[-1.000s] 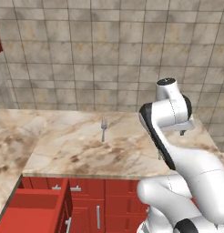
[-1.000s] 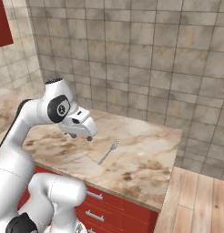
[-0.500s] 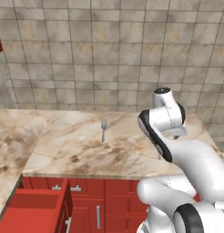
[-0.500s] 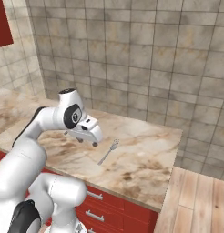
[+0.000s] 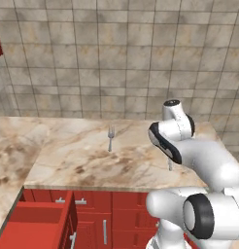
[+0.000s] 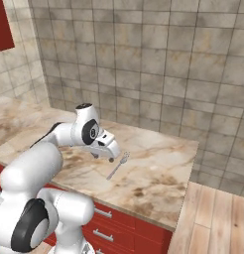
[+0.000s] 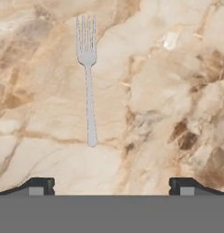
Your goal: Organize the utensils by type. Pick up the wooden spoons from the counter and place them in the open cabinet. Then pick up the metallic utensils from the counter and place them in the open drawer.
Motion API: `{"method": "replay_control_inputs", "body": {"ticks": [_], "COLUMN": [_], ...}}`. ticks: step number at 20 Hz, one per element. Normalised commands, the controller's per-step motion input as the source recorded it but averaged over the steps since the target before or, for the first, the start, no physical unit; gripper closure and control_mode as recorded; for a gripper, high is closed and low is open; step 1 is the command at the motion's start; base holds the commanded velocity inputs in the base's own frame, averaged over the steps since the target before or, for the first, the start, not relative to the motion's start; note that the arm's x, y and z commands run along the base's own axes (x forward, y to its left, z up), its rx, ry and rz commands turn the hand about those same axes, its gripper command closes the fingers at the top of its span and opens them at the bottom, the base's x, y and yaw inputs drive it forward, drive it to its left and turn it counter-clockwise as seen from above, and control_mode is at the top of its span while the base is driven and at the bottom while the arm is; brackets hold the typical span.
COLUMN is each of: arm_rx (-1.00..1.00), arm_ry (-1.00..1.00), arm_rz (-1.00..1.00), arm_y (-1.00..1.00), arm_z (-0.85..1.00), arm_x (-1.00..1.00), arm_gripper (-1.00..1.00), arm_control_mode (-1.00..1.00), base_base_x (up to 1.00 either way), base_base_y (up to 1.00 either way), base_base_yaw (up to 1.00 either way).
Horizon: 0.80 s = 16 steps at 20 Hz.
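One thin grey metal fork (image 7: 89, 77) lies flat on the beige marbled counter (image 5: 82, 165), tines pointing away from the hand. It lies a little beyond my gripper (image 7: 111, 186) and left of its centre line. Both dark fingertips (image 7: 41, 185) stand wide apart with nothing between them, so the gripper is open. From the right base, the gripper (image 6: 106, 154) hovers low over the counter just left of the fork (image 6: 118, 166). From the left base, a second fork (image 5: 110, 137) lies left of the arm. The wooden spoons are out of view. The open drawer (image 5: 36, 226) juts out at the lower left.
A red wall cabinet's edge (image 6: 2, 25) shows at the upper left. A tiled wall backs the counter (image 6: 158, 173), which ends on the right above a wooden floor (image 6: 218, 218). Red base cabinet fronts (image 5: 107, 219) run under the counter beside the drawer.
The arm has swung forward and lower over the counter, bringing the gripper close beside the fork. The jaws stay open; the fork has not moved.
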Motion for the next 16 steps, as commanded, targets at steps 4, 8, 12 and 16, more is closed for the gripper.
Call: {"method": "replay_control_inputs", "body": {"ticks": [4, 8, 12, 16], "arm_rx": [0.02, 0.02, 0.0, 0.0], "arm_ry": [0.0, 0.0, 0.0, 0.0], "arm_rz": [0.0, 0.0, 0.0, 0.0], "arm_y": [-0.12, -0.09, -0.08, -0.1], "arm_z": [-0.35, -0.31, -0.28, -0.26], "arm_x": [0.33, 0.37, 0.37, 0.35], "arm_gripper": [-1.0, -1.0, -1.0, -1.0], "arm_control_mode": [-1.0, -1.0, -1.0, -1.0], "base_base_x": [0.0, 0.0, 0.0, 0.0], "base_base_y": [0.0, 0.0, 0.0, 0.0], "base_base_yaw": [0.0, 0.0, 0.0, 0.0]}}
